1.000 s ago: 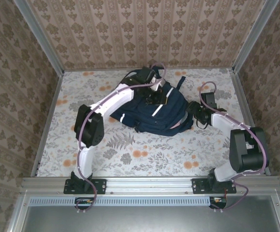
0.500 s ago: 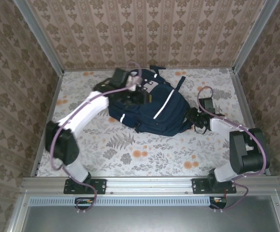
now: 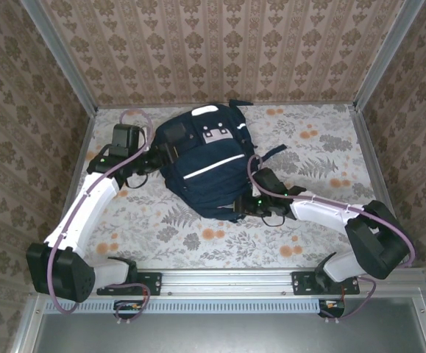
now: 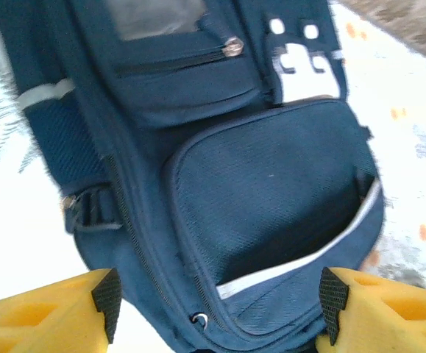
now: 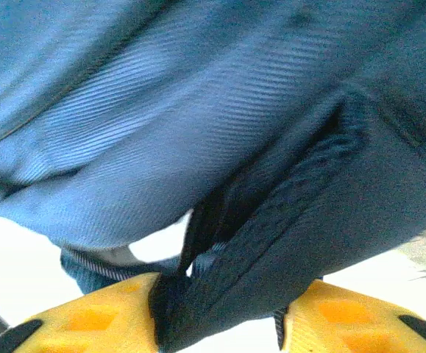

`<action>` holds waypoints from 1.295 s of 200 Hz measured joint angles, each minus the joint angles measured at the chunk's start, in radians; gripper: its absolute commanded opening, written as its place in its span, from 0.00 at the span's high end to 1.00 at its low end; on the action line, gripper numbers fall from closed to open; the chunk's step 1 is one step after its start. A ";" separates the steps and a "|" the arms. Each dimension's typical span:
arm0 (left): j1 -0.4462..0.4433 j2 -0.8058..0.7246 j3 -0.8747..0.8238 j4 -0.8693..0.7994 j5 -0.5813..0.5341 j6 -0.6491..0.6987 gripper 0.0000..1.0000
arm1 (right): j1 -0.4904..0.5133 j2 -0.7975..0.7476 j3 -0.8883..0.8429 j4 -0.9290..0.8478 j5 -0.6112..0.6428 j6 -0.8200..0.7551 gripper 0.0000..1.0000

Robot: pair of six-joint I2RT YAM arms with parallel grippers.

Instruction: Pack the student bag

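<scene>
The student bag (image 3: pixel 201 158), a navy backpack with a white stripe (image 3: pixel 205 167), lies front-up mid-table, its grey-white top patches toward the back wall. My left gripper (image 3: pixel 156 153) hovers at the bag's left side. In the left wrist view it (image 4: pixel 216 305) is open, its yellow fingers (image 4: pixel 51 312) wide apart over the front pocket (image 4: pixel 271 184), touching nothing. My right gripper (image 3: pixel 243 206) is at the bag's near right corner. The right wrist view shows it (image 5: pixel 220 316) about half open around a dark strap (image 5: pixel 271 243) of the bag (image 5: pixel 161 110).
The floral tabletop (image 3: pixel 323 140) lies bare to the bag's right and along its near side. Papered walls with metal posts (image 3: pixel 367 81) close in three sides. A metal rail (image 3: pixel 227 279) runs along the near edge. A loose strap (image 3: pixel 271 153) trails off the bag's right side.
The bag has shifted left and turned. My left arm swung out to the left, let go and opened. My right gripper moved left to the bag's near corner and narrowed around a strap.
</scene>
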 measured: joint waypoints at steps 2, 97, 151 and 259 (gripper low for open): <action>0.001 0.000 0.000 -0.008 -0.011 0.000 0.24 | 0.005 -0.003 0.005 -0.005 -0.001 -0.001 0.40; 0.174 0.209 -0.030 -0.076 -0.295 -0.182 0.21 | -0.213 -0.260 0.085 -0.157 0.164 -0.091 0.42; 0.163 0.600 0.153 -0.080 -0.307 -0.224 0.26 | -0.323 0.140 0.274 -0.114 0.235 -0.043 0.63; 0.064 0.953 0.676 -0.134 -0.279 0.012 0.20 | -0.195 0.365 0.341 -0.045 0.118 -0.075 0.68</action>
